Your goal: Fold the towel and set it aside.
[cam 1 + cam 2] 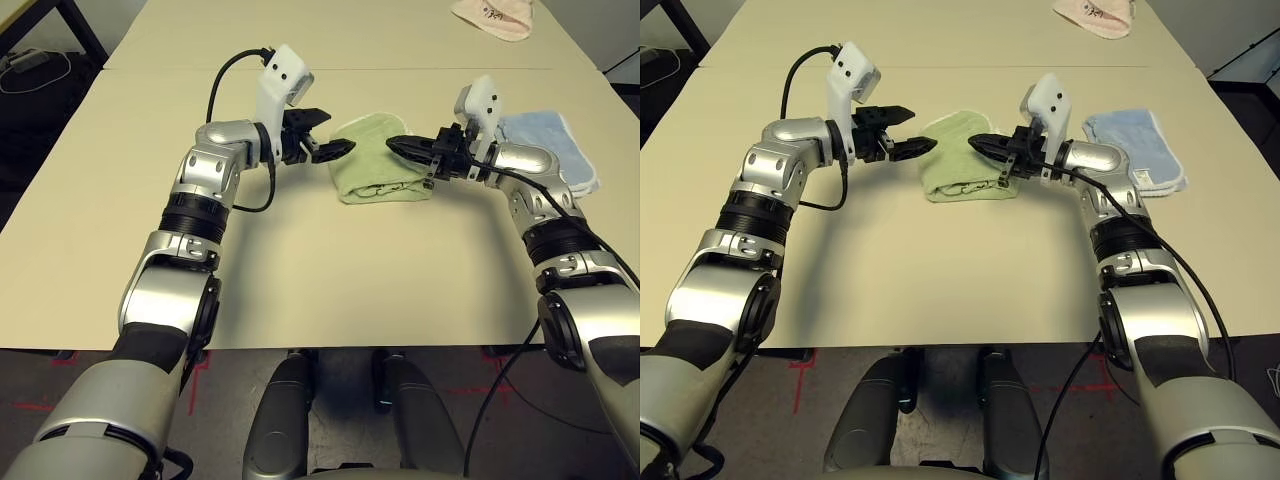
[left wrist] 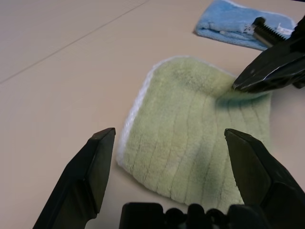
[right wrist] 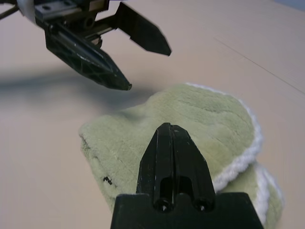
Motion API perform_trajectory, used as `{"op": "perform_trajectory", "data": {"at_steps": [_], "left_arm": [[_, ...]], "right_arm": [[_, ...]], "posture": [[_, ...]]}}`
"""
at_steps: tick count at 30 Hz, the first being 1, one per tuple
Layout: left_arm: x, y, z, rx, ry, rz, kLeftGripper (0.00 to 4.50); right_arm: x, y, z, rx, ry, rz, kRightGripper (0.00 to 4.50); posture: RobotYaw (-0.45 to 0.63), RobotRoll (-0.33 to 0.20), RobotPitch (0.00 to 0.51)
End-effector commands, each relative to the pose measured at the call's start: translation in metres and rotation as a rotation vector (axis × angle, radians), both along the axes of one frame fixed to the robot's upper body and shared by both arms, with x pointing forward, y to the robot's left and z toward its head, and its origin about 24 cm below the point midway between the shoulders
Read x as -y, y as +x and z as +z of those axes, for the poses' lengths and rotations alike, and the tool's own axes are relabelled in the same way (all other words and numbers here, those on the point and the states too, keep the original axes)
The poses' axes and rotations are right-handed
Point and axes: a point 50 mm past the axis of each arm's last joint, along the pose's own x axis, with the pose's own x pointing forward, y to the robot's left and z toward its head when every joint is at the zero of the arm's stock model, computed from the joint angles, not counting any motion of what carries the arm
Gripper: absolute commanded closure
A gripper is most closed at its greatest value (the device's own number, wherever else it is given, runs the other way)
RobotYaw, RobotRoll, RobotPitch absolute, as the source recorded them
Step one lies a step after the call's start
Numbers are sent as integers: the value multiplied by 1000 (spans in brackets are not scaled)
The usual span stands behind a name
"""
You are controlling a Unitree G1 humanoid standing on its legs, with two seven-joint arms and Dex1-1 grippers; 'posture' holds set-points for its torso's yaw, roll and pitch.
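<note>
A light green towel (image 1: 375, 158) lies folded into a small thick bundle near the middle of a wide beige table (image 1: 300, 290). Its white corded edging curves along the far side and round one corner, and a small dark mark sits on the near fold in the right wrist view. Bare table surface stretches around the towel on the near side and to the left, up to the front edge. On the towel's right, near but apart from it, lies a folded light blue towel (image 1: 555, 145). A pink cloth (image 1: 492, 17) rests well away at the far edge of the table.

The left end effector (image 1: 330, 135) hovers just beside the towel's left side, its two black fingers spread wide apart and holding nothing; in the left wrist view the towel shows between and beyond them. The right end effector (image 1: 400, 148) reaches in from the right and hangs above the towel's right part, its two fingers pressed tightly together into one point, with no cloth caught between them. The two end effectors face each other across the towel, tips near but not touching.
</note>
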Motion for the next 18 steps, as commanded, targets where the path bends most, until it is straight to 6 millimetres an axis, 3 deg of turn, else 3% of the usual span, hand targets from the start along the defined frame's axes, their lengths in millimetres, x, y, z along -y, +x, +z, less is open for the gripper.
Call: {"op": "perform_trajectory", "data": {"at_steps": [1, 7, 9, 12, 18], "left_arm": [[-1, -3, -5, -3, -2, 9, 2], [-2, -3, -5, 4, -7, 21, 2], [-2, -2, -4, -10, -23, 27, 389], [-3, -1, -2, 3, -29, 40, 1346], [-5, 2, 1, 26, -44, 90, 3796]], "right_arm": [[10, -5, 1, -1, 27, -23, 4500], [11, -8, -1, -6, 29, -32, 4500], [11, -8, 0, -6, 30, -34, 4500], [11, -9, 0, -6, 31, -35, 4500], [10, -9, 0, -6, 34, -36, 4500]], "posture": [[122, 0, 205], [118, 0, 205], [116, 0, 204], [115, 0, 204], [117, 0, 204]]}}
